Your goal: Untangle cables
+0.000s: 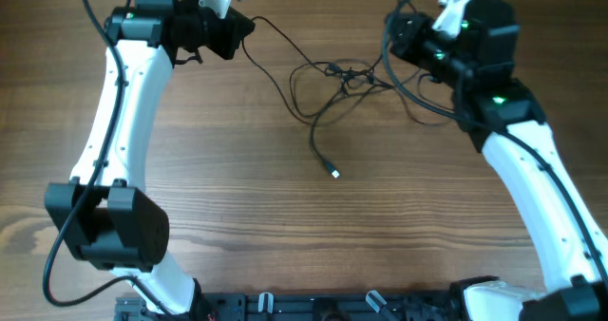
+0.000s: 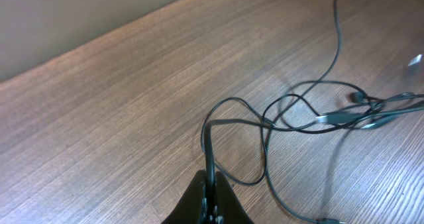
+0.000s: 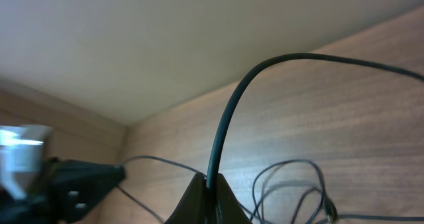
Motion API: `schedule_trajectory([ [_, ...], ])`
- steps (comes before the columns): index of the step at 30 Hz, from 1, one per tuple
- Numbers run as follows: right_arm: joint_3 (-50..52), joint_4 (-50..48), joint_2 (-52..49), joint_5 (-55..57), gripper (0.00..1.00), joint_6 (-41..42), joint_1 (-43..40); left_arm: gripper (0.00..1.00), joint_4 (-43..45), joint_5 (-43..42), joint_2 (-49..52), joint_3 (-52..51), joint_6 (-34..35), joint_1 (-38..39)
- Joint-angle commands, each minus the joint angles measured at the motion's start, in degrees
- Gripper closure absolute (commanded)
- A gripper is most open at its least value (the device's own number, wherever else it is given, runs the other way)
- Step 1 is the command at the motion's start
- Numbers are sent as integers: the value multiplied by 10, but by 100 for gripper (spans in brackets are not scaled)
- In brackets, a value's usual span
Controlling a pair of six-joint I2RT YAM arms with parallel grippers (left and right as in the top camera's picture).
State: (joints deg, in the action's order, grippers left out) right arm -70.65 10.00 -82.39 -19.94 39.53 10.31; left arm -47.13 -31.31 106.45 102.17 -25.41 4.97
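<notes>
The cables [image 1: 347,74] lie as a loose tangle of thin black wires at the back middle of the table. One strand trails toward me and ends in a silver-tipped plug [image 1: 334,173]. My left gripper [image 1: 243,28] is at the back left, shut on a strand [image 2: 209,144] that runs right into the knot [image 2: 344,116]. My right gripper [image 1: 392,38] is at the back right, shut on another strand [image 3: 228,111] that arcs up and over to the right. Both sets of jaws pinch their wire at the tips [image 2: 211,181] [image 3: 209,183].
The table [image 1: 285,226] is bare wood. Its back edge meets a pale wall [image 3: 165,38] just behind both grippers. Thicker black arm cables [image 1: 418,98] loop beside the right arm. The arm bases sit along the front edge [image 1: 313,307].
</notes>
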Motion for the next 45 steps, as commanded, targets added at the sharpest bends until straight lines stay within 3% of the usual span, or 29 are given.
schedule_trajectory([
  [1, -3, -9, 42, -47, 95, -2, -31, 96, -1, 1, 20, 0, -11, 0],
  [12, -4, -87, 84, -104, 95, 41, -126, 96, -3, 21, 23, 0, -9, 0],
  [24, -4, -49, 85, -132, 95, 23, -226, 96, -7, 72, 23, 0, -10, -16],
  [30, -4, 79, 83, -44, 95, -53, -226, 96, -3, 116, 23, 0, -11, -55],
  [35, -4, 167, 77, -14, 95, -96, -225, 96, -5, 43, 23, 0, 4, -101],
  [40, -3, 176, 73, -33, 95, -110, -197, 96, -7, 22, 23, 0, 3, -105],
  [45, -3, 180, 57, -41, 96, -109, -113, 95, -7, 22, 23, 0, 4, -82],
])
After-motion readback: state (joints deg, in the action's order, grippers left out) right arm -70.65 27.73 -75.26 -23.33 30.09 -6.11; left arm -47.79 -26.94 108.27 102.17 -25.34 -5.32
